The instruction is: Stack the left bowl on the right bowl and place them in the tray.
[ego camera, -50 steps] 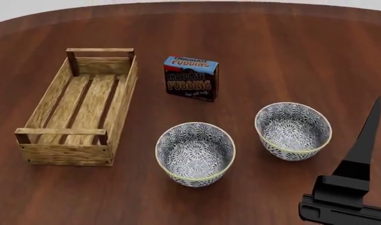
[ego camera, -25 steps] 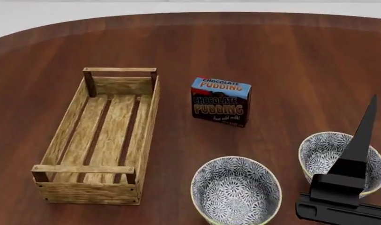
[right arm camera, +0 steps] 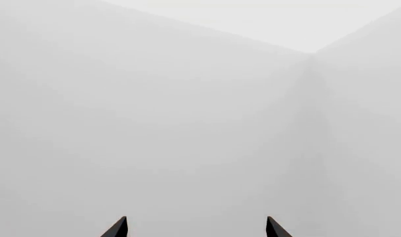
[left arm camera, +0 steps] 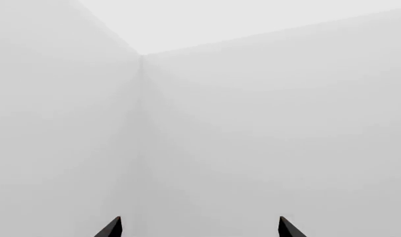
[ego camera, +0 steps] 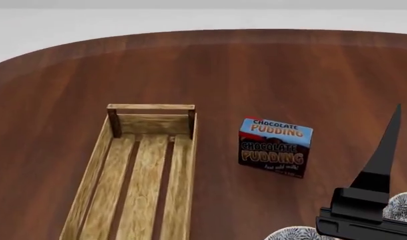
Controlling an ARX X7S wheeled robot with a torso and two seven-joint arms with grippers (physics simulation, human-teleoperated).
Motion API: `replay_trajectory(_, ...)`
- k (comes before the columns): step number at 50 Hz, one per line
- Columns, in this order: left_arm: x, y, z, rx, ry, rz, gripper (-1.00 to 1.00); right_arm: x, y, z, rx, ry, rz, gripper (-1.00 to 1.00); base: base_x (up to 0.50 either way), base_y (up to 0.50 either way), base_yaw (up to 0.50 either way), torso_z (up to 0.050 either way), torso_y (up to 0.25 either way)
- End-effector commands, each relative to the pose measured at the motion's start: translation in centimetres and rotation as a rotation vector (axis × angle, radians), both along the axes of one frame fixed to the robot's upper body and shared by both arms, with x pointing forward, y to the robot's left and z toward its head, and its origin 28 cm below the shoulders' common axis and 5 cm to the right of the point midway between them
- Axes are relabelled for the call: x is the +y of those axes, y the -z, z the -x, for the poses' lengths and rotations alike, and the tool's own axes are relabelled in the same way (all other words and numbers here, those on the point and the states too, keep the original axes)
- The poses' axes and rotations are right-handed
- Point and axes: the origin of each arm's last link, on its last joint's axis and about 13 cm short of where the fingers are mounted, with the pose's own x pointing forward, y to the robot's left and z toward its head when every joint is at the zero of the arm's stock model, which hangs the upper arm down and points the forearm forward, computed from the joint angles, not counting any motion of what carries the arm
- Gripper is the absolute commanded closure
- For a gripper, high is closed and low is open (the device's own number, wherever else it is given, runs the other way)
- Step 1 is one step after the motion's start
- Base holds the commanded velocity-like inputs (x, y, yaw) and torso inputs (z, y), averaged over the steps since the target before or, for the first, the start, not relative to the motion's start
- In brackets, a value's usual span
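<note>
Slid down and rightward in the head view since a second ago: tray [ego camera: 133, 185] now lower left, bowls [ego camera: 403, 206] barely peeking at the lower right edge, apparently just beside the right gripper [right arm camera: 195, 228]. Both pairs of fingertips spread wide on empty air, left gripper [left arm camera: 199, 228] likewise holding nothing.

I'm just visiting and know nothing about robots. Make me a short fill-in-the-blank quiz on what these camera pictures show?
1. The chocolate pudding box stands on the table to the ____ of the tray in the head view.
2. The tray holds ____ bowls right now.
3. The left tool and the right tool both have their tips spread apart, so each is ____.
4. Both wrist cameras face plain ____ walls.

Missing words: right; no; open; white
</note>
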Motion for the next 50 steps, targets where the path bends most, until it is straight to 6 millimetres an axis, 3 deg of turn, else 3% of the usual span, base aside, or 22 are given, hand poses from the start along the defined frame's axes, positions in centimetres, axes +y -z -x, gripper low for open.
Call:
replay_trajectory(1,0.14,0.14,-0.01,-0.001,-0.013,-0.023,-1.00,-0.10,0.07,-0.04,-0.001,0.003,-0.005,-1.00,0.47,0.16,0.00,0.000,0.000)
replay_trajectory(18,0.32,0.07,-0.09,0.001,-0.031,-0.045,-1.00,-0.11,0.13,-0.04,0.001,-0.003,-0.007,-1.00,0.46,0.00,0.00,0.000,0.001)
replay_trajectory(25,0.49,-0.07,-0.21,0.016,-0.054,-0.059,-1.00,0.00,0.07,-0.10,-0.004,-0.010,-0.003,-1.00,0.04,0.00,0.00,0.000,0.002)
replay_trajectory(50,0.68,-0.73,-0.35,-0.006,-0.063,-0.074,-1.00,0.05,-0.24,-0.04,-0.017,-0.015,-0.003,-1.00,0.00,0.00,0.00,0.000,-0.247)
